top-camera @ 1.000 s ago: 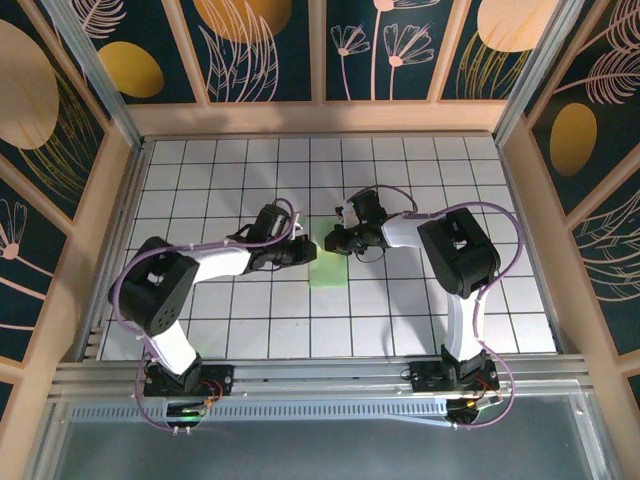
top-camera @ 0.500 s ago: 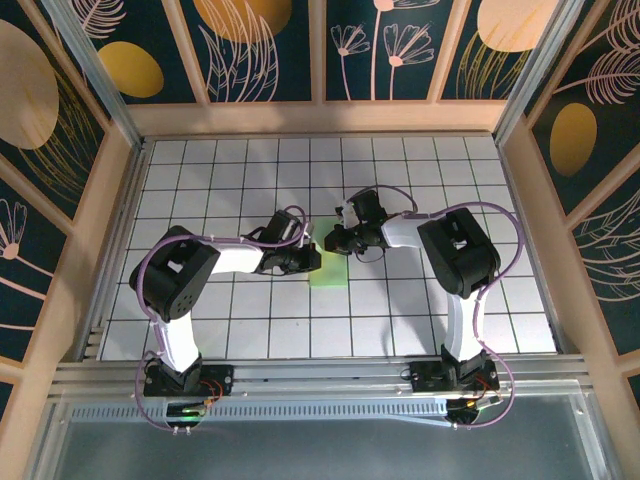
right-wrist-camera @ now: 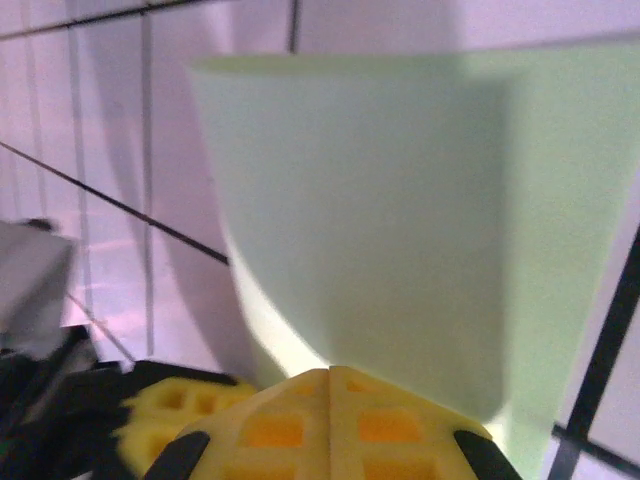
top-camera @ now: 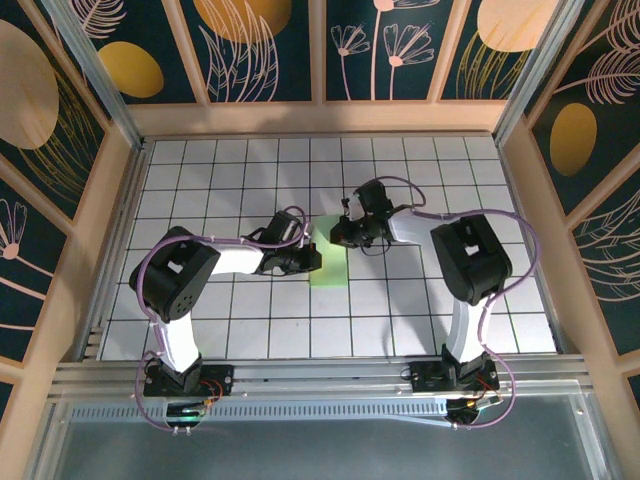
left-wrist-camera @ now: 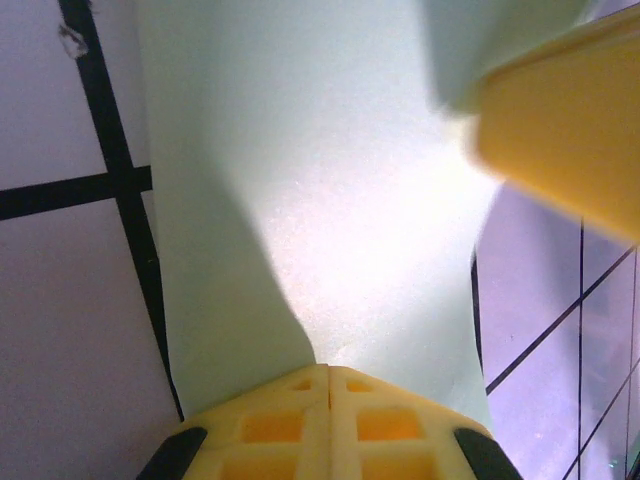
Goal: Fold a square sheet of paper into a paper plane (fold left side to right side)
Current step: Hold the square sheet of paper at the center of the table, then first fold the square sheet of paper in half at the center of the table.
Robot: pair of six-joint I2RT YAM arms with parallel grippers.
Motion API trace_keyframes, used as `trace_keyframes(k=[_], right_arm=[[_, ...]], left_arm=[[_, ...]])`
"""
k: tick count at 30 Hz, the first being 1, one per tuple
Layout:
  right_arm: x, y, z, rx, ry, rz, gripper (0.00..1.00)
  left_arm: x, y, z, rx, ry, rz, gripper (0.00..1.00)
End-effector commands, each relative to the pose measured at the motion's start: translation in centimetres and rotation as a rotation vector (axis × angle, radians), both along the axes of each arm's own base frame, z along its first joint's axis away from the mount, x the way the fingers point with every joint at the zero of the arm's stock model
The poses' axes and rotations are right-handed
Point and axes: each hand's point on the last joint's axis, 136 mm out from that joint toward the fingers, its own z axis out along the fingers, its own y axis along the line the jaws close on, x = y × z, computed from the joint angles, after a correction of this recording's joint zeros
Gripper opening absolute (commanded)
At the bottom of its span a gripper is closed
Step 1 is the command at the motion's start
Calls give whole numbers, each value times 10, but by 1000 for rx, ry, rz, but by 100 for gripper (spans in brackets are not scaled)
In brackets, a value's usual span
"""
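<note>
Top external view. The sheet of paper [top-camera: 330, 272] lies about the middle of the table [top-camera: 520, 300], well clear of every edge. It reads as a narrow pale green strip, taller than wide, so my guess is that the left-to-right fold is already in or being set. The left gripper [top-camera: 313, 259] comes in from the left at the strip's left edge. The right gripper [top-camera: 336, 236] reaches over from the right to its far end. Two contact points at once look meant to keep the thin paper from sliding while a crease is worked.

Left wrist view. The left gripper [left-wrist-camera: 328, 372] is clenched, its yellow pads meeting in a tight seam at the paper's [left-wrist-camera: 320, 200] near edge. I cannot tell whether paper is nipped between them or only pressed. The paper bows and throws a shadow down its left side, so it is not lying flat. A finger of the right gripper [left-wrist-camera: 560, 130] shows blurred at upper right.

Right wrist view. The right gripper [right-wrist-camera: 328, 374] is also clamped together, its tips against the paper [right-wrist-camera: 400, 220], which curls up toward them. The same doubt applies about a pinch. Part of the left gripper [right-wrist-camera: 170, 412] sits lower left.

Writing: no brand, label or lettering is readable.
</note>
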Motion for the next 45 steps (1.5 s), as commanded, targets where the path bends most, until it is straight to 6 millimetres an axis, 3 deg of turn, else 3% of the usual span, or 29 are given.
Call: trace_keyframes(k=[1,7,12,19,30,38,45], right_arm=[[-14,-8,23,1,-22,4,0],[-59,-13,17,7,39,15,0],[-79,-4,1,15,80,35,0],[-83,1,-16,-11,103,47,0],[-99,-22,-59,-149,174,43,0],[-104,-37,-79,-245,191,38,0],[-105,-43,-87,-282,198,38,0]], left_arm=[[-16,12,-19,59,65,32,3],[-18,14,-17,59,64,46,3],[-20,17,-17,62,65,53,3],[-16,12,-9,40,51,53,3],[-5,-5,12,-46,25,44,4],[22,1,26,-89,-16,69,6],[38,1,21,-88,-26,46,6]])
